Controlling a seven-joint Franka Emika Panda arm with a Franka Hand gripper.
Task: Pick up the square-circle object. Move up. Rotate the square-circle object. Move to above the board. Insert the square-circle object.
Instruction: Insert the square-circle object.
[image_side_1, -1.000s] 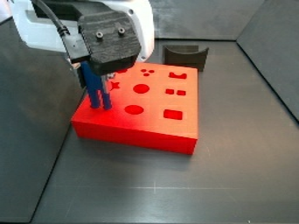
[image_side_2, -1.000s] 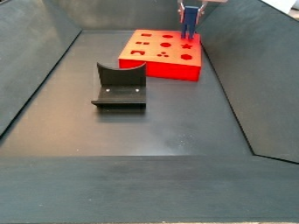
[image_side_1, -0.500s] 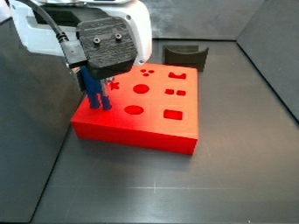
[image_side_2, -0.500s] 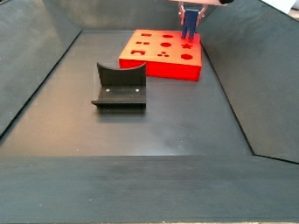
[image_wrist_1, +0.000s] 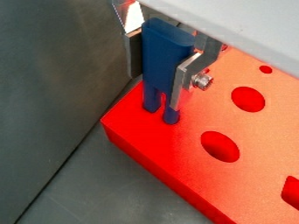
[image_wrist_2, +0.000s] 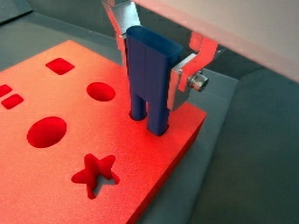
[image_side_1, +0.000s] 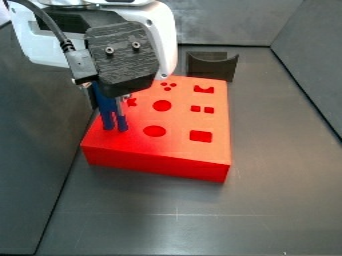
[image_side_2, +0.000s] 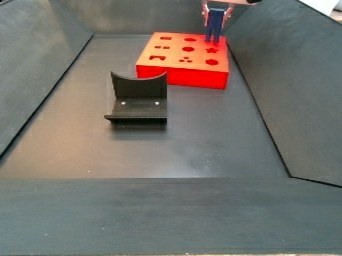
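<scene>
I'm looking into a robot lab test cell: a bare dark grey floor (image_side_2: 201, 140) boxed in by dark sloped walls (image_side_2: 40, 70), with a black curved holder on it and the gripper (image_side_1: 110, 100) over a red holed board (image_side_2: 187, 60) near the far right corner.

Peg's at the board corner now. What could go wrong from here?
1. The peg, held in the gripper, has its prongs touching the board beside the edge; pushing down may jam it or shove the board.
2. Hole rims show around the prong tips in both wrist views, but it may still be misaligned.
</scene>
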